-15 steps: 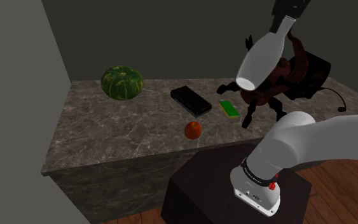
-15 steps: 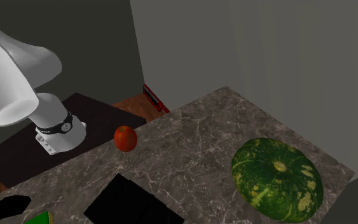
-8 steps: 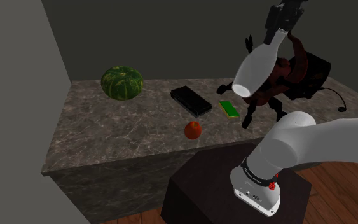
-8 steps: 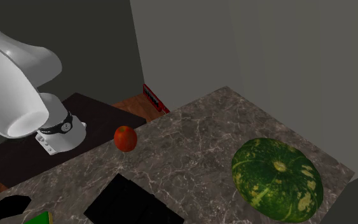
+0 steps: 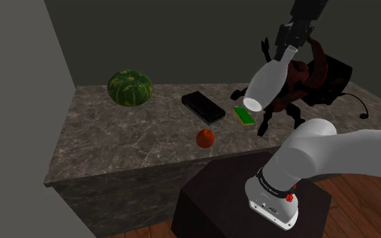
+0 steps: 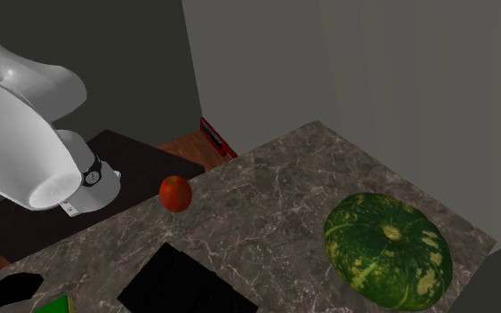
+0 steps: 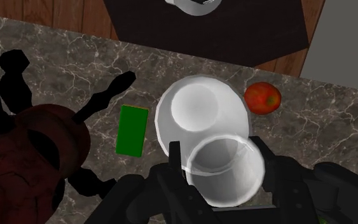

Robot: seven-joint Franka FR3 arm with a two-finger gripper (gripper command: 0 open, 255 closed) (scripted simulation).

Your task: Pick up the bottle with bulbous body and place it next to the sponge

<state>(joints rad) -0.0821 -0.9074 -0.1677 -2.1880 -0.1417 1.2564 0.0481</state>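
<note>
Pincer clasps white bottle above marbled counter beside grey wall.

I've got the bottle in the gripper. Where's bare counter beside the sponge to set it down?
Bare marble lies between the flat green sponge, the round red fruit and the flat black slab. A wider patch runs from the green pumpkin to the counter's front edge. Crowded: the dark-red insect figure's black legs reach right beside the sponge.
</note>
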